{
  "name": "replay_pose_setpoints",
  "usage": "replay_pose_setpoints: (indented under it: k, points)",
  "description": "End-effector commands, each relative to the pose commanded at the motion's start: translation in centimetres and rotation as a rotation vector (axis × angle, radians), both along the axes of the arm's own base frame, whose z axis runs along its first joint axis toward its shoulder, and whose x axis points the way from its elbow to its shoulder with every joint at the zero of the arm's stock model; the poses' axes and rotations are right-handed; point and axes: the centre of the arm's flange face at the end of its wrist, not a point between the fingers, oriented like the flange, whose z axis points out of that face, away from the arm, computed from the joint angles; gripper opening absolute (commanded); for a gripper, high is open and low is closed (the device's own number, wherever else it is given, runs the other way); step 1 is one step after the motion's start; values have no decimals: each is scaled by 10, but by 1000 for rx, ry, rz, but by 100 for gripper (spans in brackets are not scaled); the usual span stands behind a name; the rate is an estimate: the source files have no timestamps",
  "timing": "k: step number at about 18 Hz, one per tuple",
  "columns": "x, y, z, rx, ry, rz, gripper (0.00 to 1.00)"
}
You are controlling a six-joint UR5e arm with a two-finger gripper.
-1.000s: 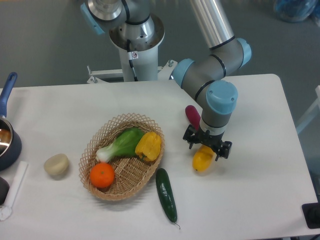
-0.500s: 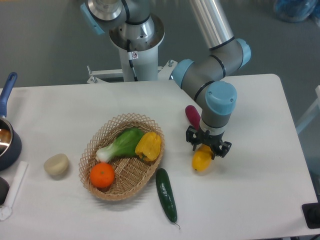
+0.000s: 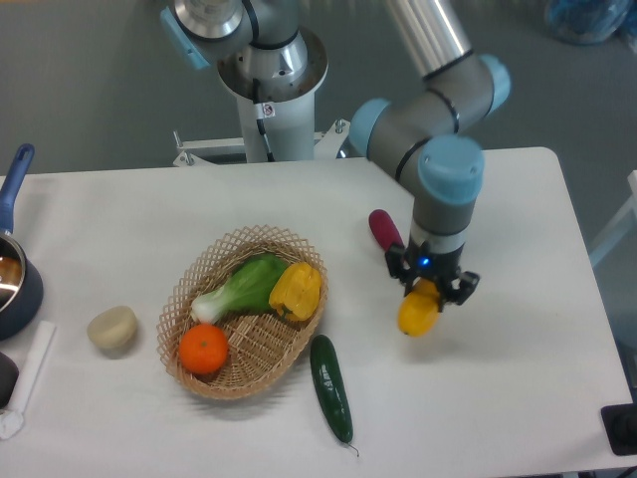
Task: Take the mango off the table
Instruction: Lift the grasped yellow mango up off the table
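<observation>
Broadly, the table (image 3: 149, 219) spreads white around the wicker basket (image 3: 199, 289), with bare surface right of the basket out to the rounded far-right corner, and a strip free along the near edge. The arm (image 3: 438, 119) reaches down right of the basket. Its gripper (image 3: 430, 291) has its fingers drawn in against the mango (image 3: 418, 311), clamping the fruit's upper end; whether the mango's lower end touches the table I cannot tell. A purple eggplant (image 3: 382, 229) lies right of the basket, its lower end hidden behind the gripper. Left of the basket, a blue pot (image 3: 14, 279) is cut off by the frame. The basket holds a green leafy vegetable (image 3: 244, 284), a ridged yellow pepper (image 3: 296, 290) and an orange (image 3: 203, 349). Just beside its right rim lies a cucumber (image 3: 330, 386); left sits a beige lump (image 3: 111, 328).
</observation>
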Motion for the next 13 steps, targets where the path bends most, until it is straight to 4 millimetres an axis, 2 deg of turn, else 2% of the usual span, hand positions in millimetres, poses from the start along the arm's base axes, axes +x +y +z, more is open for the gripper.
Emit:
replay_pose_setpoints:
  k: [2,4,7,9,11,13]
  points:
    - [-9,-25,29,-14,7,-15,30]
    - [-12,-37,54,-34,-7,-45,30]
    - [-14,-60,80,-64,-50,-70,30]
    - [-18,-85,92,-71,-50,-90,30]
    - [-19,-100,100,-77,-57,-110,30]
    - [-21,-107,102,-69,-64,-120,30]
